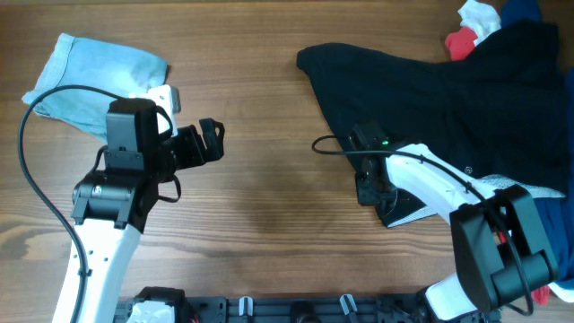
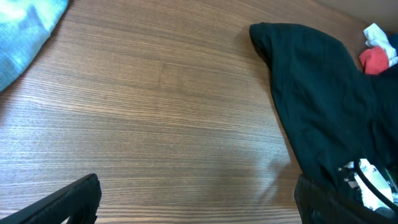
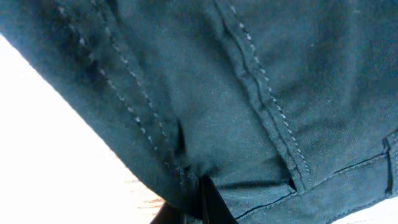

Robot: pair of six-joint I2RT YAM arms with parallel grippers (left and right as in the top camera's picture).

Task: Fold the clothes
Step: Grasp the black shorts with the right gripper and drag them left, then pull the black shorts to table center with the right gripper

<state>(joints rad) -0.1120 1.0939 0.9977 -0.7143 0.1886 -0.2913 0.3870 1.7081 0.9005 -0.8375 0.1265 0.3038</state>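
Note:
The black shorts [image 1: 421, 85] lie spread at the right of the table, one corner reaching toward the middle. My right gripper [image 1: 372, 187] sits at their near left edge, shut on a pinch of the hem. The right wrist view is filled by the black fabric [image 3: 236, 87] with stitched seams, and the fingertips [image 3: 200, 202] close on its edge. My left gripper [image 1: 212, 141] is open and empty over bare wood at the left. In the left wrist view its fingers [image 2: 198, 202] frame the table and the black shorts [image 2: 311, 93] show at the right.
Folded light-blue denim shorts [image 1: 99, 76] lie at the far left, behind the left arm. A red and white garment pile [image 1: 471, 31] sits at the back right, with blue cloth [image 1: 552, 233] at the right edge.

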